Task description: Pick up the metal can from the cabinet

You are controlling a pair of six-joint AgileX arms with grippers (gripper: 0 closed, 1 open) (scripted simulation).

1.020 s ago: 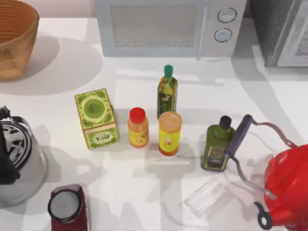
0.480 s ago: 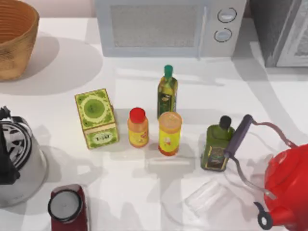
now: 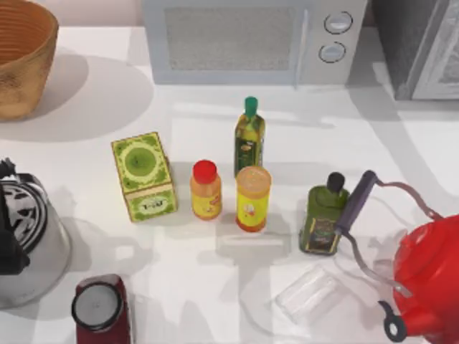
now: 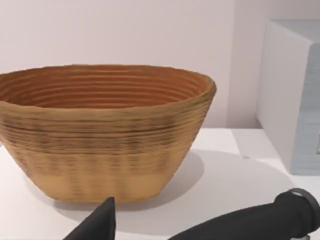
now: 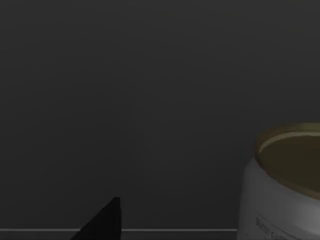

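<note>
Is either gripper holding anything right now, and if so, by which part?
Nothing looks held. In the right wrist view the metal can stands beside a dark fingertip, apart from it. The left wrist view faces the basket.

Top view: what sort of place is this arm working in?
Most likely a kitchen counter, in a rendered scene. A microwave stands at the back, oil bottles and a red kettle sit on the white table, and a grey cabinet is at the back right.
</note>
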